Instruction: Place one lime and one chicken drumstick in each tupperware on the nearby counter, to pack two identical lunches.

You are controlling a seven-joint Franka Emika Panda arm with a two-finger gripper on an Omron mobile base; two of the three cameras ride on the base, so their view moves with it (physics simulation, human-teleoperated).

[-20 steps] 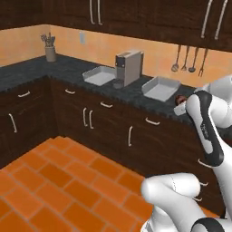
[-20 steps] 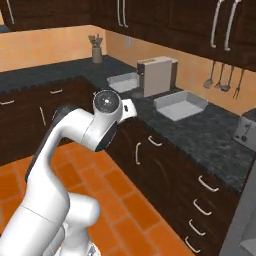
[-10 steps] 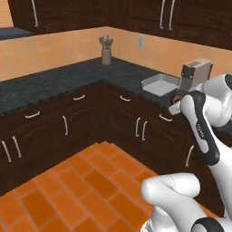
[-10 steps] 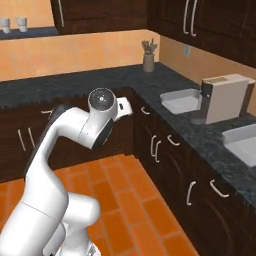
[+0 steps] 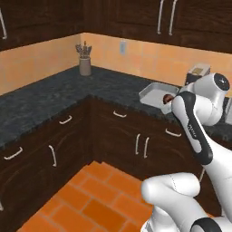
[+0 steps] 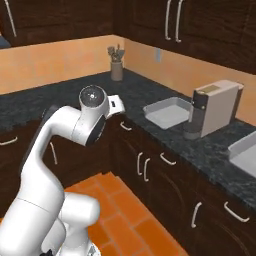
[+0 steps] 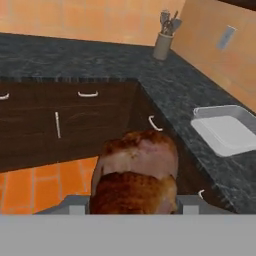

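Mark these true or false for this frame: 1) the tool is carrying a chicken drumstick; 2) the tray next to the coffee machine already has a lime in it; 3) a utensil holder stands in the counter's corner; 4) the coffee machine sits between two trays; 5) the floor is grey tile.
1) The tool carries a chicken drumstick. True; the browned meat sits between its fingers in the hand view.
2) The tupperware beside the coffee machine holds a lime. False; it looks empty.
3) A utensil holder stands in the corner of the counter. True.
4) The coffee machine stands between two trays. True; a second tray lies on its other side.
5) The floor is grey tile. False; it is orange tile.
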